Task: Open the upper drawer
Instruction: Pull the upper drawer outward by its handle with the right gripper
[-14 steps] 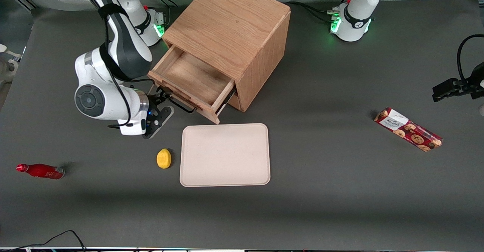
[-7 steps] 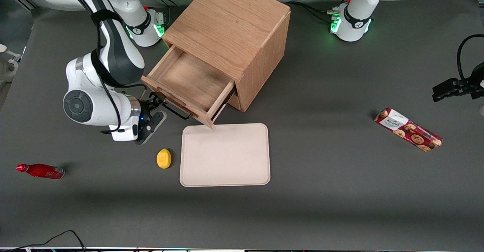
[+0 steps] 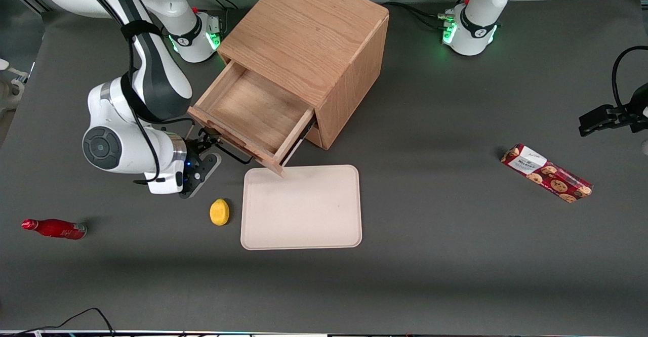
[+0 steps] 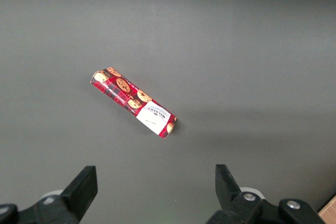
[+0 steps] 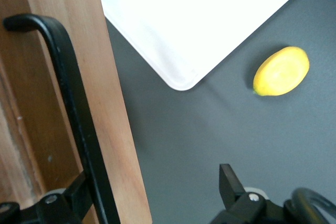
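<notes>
Not much readable text is being shown here. A white label patch is on the red cookie-print packet [image 3: 545,173] [image 4: 134,102] at the parked arm's end of the table, but its lettering can't be made out. Nothing legible on the red bottle [image 3: 54,228] either.

You are in a robotics lab: two arm bases [image 3: 195,36] bolted to a grey matted surface [image 3: 430,256], cables trailing.
</notes>
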